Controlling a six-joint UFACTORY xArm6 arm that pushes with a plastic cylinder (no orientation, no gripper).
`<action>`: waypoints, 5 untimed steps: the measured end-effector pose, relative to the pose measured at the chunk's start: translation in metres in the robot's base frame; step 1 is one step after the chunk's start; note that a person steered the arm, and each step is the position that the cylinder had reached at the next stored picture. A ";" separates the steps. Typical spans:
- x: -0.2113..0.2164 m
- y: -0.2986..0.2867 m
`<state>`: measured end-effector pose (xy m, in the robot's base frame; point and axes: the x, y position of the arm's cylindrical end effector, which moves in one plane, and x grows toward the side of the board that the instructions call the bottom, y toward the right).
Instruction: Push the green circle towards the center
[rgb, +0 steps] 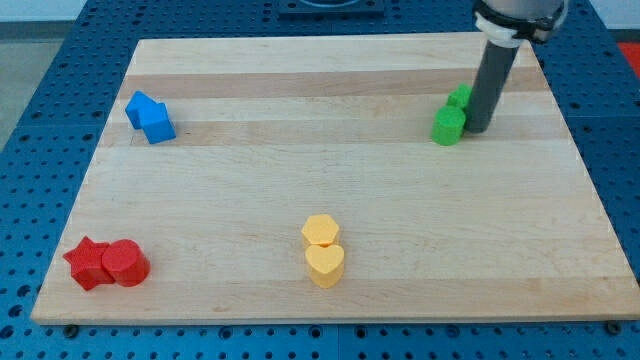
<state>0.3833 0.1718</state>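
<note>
Two green blocks sit at the view's upper right. The nearer one (449, 125) looks like the green circle. The other green block (460, 96) lies just behind it, partly hidden by my rod, and its shape cannot be made out. My tip (478, 129) rests on the board right beside the green circle, touching or almost touching its right side. The rod rises from there to the view's top right.
Two blue blocks (150, 116) sit together at the upper left. A red star (87, 263) and a red round block (126, 265) touch at the lower left. A yellow hexagon-like block (320, 230) and a yellow heart (324, 264) touch at the bottom centre.
</note>
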 end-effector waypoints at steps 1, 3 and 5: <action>0.000 -0.019; 0.005 -0.029; 0.030 -0.022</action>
<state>0.4133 0.1499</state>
